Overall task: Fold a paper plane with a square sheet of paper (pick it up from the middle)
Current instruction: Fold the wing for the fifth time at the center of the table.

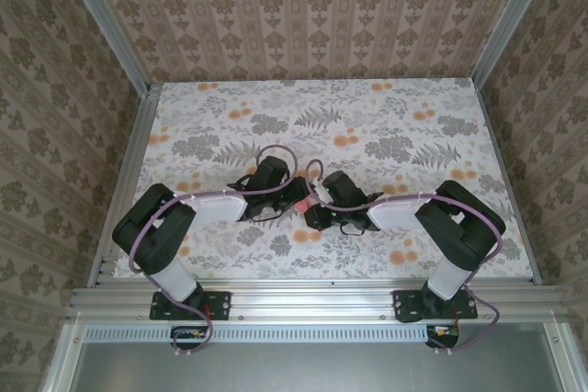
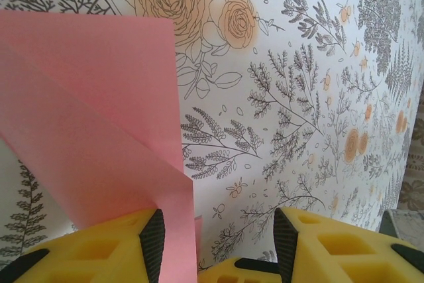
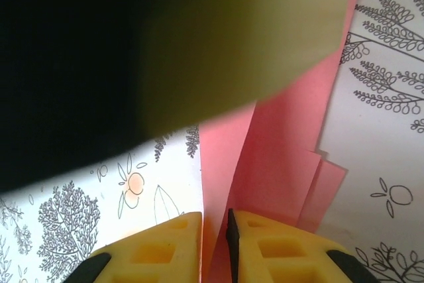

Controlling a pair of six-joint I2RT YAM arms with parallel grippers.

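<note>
Looking at the square sheet of paper [image 3: 278, 157], folded into overlapping layers, mid-table over the floral cloth [image 1: 367, 126]. Pinched edge-on by the right gripper [image 3: 214, 220], jaws almost shut on it. Over at the left gripper [image 2: 218, 230]: spread wide, holding nothing, with the pink sheet running right beside one finger, possibly touching, hard to tell.

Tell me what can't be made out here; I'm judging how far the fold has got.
Left wrist: the paper runs off the left edge, its lower part behind the left gripper.
Right wrist: a dark blurred mass near the lens hides the paper's far end above the right gripper.
Top external: the pink sliver between the grippers is too small to show folds.
</note>
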